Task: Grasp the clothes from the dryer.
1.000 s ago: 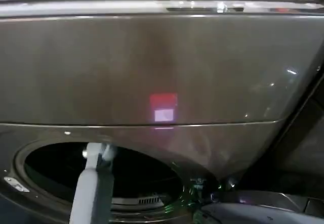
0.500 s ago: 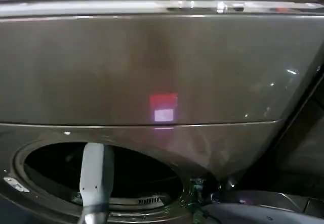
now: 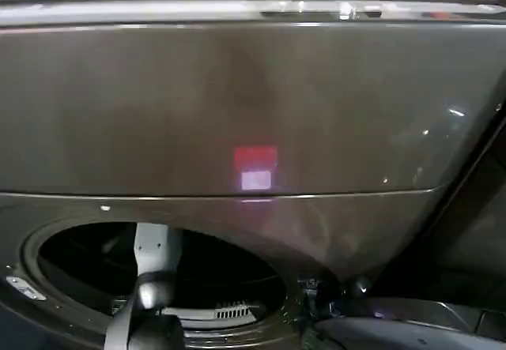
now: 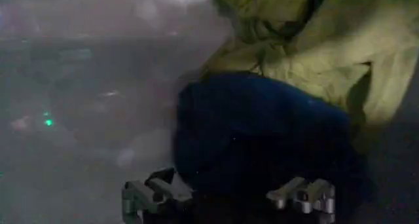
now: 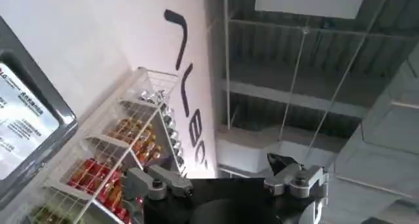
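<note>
While the left arm is reached into the dryer [image 3: 237,113], the left gripper [image 4: 229,196] is held spread over the clothes [image 4: 275,107].
The clothes are piled on the drum floor; the right gripper [image 5: 226,179] is spread, pointed towards the ceiling.

A shop or showroom: wire shelves [image 5: 124,160] of packaged goods, large wall lettering [image 5: 186,88], exposed industrial ceiling [image 5: 314,68].
</note>
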Available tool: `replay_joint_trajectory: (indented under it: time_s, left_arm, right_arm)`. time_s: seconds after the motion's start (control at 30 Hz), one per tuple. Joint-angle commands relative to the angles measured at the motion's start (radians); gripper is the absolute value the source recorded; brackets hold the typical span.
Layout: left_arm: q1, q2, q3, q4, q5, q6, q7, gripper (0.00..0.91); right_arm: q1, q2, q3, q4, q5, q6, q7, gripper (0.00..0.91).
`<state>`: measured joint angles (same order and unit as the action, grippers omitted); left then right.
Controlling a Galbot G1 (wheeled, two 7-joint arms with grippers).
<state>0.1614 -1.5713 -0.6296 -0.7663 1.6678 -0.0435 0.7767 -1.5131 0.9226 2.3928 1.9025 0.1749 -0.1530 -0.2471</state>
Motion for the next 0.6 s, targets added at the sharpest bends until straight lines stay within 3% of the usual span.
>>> replay_joint_trajectory:
  time_s: [0.03, 0.27, 0.6]
  left_arm:
    - [-0.037, 0.036, 0.047, 0.162, 0.001, 0.053, -0.051, 0.907]
    - [-0.045, 0.067, 0.180, 0.210, -0.100, 0.051, -0.086, 0.907]
    - [-0.059, 0.064, 0.269, 0.261, -0.181, 0.051, -0.134, 0.907]
  right_arm:
    - [-0.001, -0.003, 0.001, 0.001, 0.001, 0.000, -0.001, 0.907]
    - [0.017, -0.003, -0.023, 0.009, -0.002, -0.002, -0.006, 0.907]
    - [0.005, -0.005, -0.015, 0.009, -0.001, 0.000, -0.015, 0.907]
